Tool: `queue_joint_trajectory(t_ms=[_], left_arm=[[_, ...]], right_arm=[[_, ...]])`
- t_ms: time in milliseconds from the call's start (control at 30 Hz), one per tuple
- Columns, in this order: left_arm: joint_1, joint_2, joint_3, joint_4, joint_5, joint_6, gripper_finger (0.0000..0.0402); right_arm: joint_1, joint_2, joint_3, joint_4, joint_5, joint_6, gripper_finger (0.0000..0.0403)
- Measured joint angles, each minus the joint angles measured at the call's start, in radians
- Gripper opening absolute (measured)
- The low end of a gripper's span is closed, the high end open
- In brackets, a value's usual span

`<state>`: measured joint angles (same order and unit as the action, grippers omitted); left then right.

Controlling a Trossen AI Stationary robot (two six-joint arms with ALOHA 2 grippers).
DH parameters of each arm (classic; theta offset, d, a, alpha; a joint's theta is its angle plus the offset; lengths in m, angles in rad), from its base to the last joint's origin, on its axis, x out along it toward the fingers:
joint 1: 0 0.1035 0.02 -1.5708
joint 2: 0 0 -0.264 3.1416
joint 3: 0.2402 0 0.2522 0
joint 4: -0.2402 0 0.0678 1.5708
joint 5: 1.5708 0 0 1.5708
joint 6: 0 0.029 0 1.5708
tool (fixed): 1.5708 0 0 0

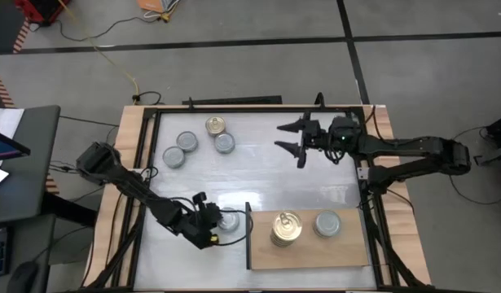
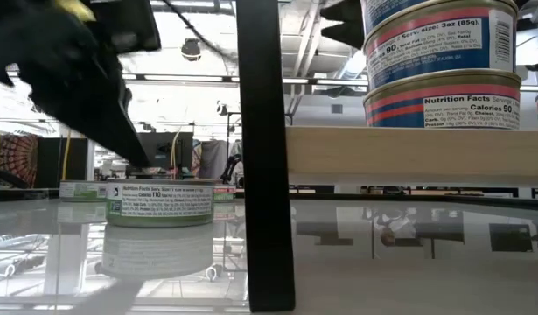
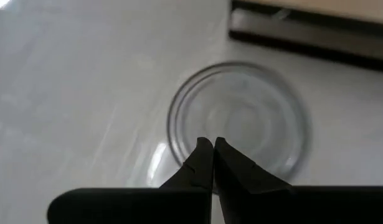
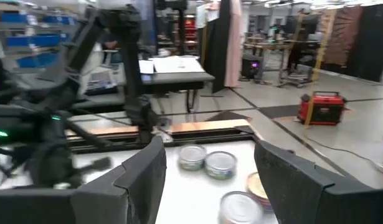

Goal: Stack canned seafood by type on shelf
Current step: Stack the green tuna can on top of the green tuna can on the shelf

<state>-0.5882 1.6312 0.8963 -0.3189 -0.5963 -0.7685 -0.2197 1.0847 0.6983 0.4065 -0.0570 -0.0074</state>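
The left tool [image 1: 218, 225], fingers together, hovered over a silver-lidded tin [image 1: 230, 220] on the table [image 1: 258, 175] beside the shelf [image 1: 309, 254]. The right tool [image 1: 292, 137] hung apart, empty.

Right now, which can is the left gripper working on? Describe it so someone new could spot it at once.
Start at the wooden shelf at the table's near edge. Just off its left end, on the bare white tabletop, sits a lone silver-lidded can with the shut left gripper over it. Unlike the gold-topped stack and the silver can on the shelf, it is not on the board.
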Motion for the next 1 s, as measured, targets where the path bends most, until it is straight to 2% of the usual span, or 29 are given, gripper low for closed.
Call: queue_joint_trajectory(t_ms=[233,733,833,1000], left_arm=[[0.026,0.041,0.000,-0.064,-0.091,-0.131,0.0009],[0.085,0.031,-0.001,-0.102,-0.158,-0.129,0.0004],[0.100,0.017,-0.001,-0.093,-0.145,-0.108,0.0021],[0.125,-0.030,-0.009,-0.128,-0.140,-0.081,0.0077]], right_arm=[[0.030,0.000,0.009,-0.005,-0.001,0.000,0.0272],[0.026,0.000,0.010,-0.002,0.000,-0.027,0.0272],[0.021,0.000,0.010,-0.002,0.000,-0.027,0.0272],[0.021,0.000,0.010,-0.002,0.000,-0.027,0.0272]])
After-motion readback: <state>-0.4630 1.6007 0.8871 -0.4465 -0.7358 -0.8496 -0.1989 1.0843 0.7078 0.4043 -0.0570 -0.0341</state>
